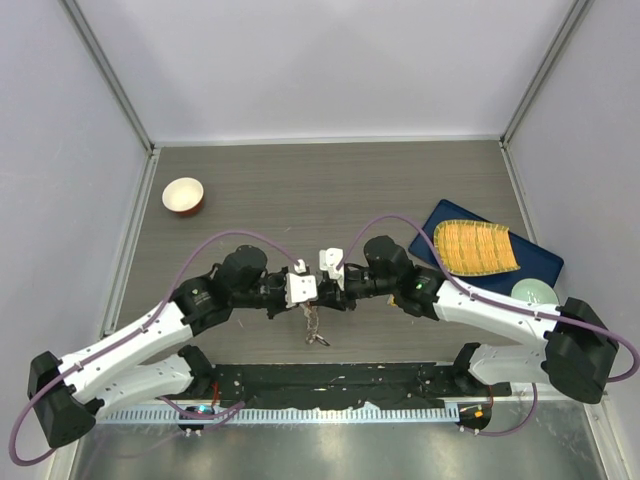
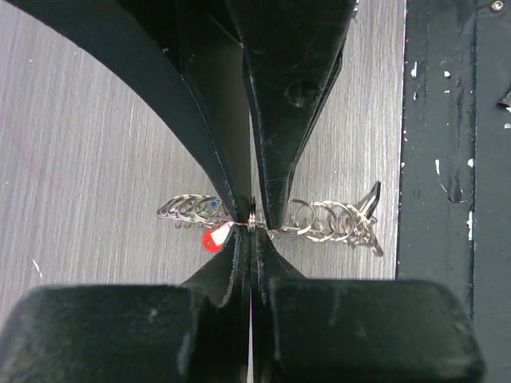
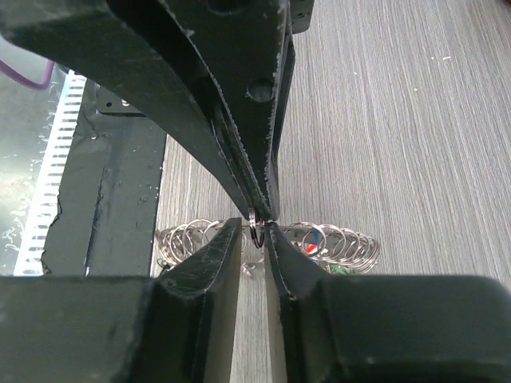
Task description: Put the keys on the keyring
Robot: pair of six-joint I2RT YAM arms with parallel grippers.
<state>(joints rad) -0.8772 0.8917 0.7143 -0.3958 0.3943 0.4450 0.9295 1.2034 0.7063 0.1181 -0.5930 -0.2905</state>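
Keys — a bunch of rings and coloured tags — trail from the keyring toward the arm bases. Left gripper clamped tight on the keyring; right gripper straddles it, jaws a narrow gap apart. Bowl sits well beyond, leftward.

Left hand and right hand meeting mid-table, keys just beside them, red-and-white bowl far left, blue tray right
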